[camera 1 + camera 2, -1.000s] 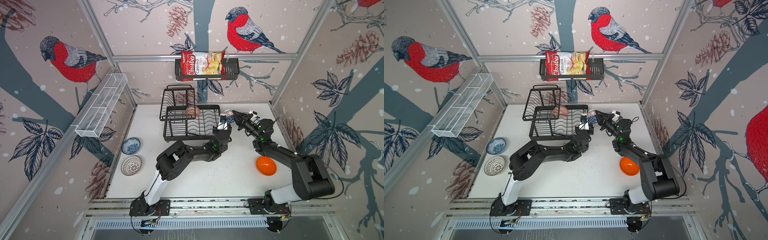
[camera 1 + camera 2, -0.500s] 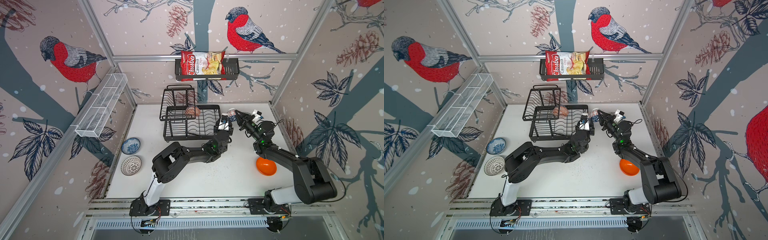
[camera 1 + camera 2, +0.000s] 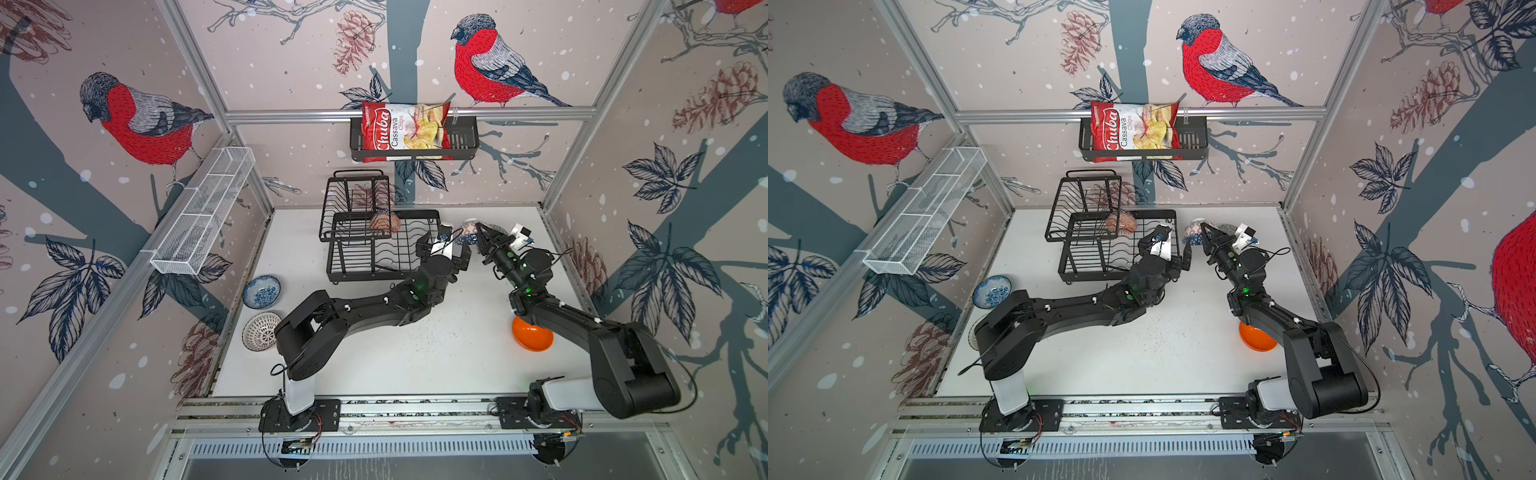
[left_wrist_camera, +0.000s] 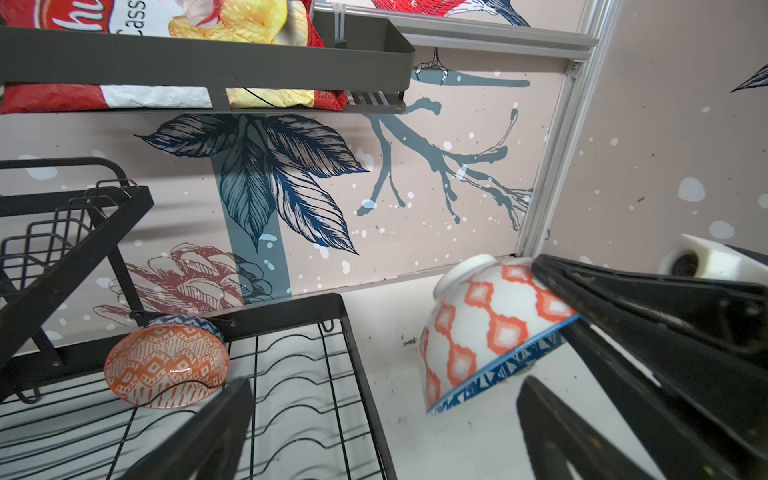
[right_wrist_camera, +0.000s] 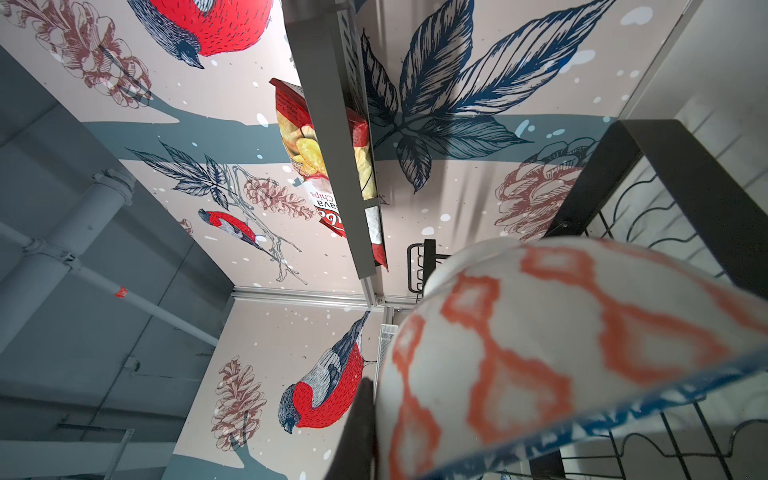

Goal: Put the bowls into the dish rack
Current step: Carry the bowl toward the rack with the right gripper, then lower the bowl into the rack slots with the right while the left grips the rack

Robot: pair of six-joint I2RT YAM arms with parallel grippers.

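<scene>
Right gripper (image 4: 559,301) clamped on rim of white ceramic bowl with orange diamonds and blue edge (image 4: 490,328), tilted beside black wire dish rack (image 4: 282,308); left gripper (image 4: 384,399) wide, empty; probably best to clear side wire before release.

A chips bag (image 3: 405,131) is lying on its side in the black slatted basket (image 3: 463,141) on the back wall. In both top views the chips bag (image 3: 1136,132) is showing the brand "Chuba" in white script on red, with "Cassava Chips" in dark letters on the white panel beside it (all of it running sideways). In the left wrist view the bag (image 4: 137,18) is showing only "hu" and "Cass". In the right wrist view it (image 5: 322,195) is showing "ava" and "Chips".
</scene>
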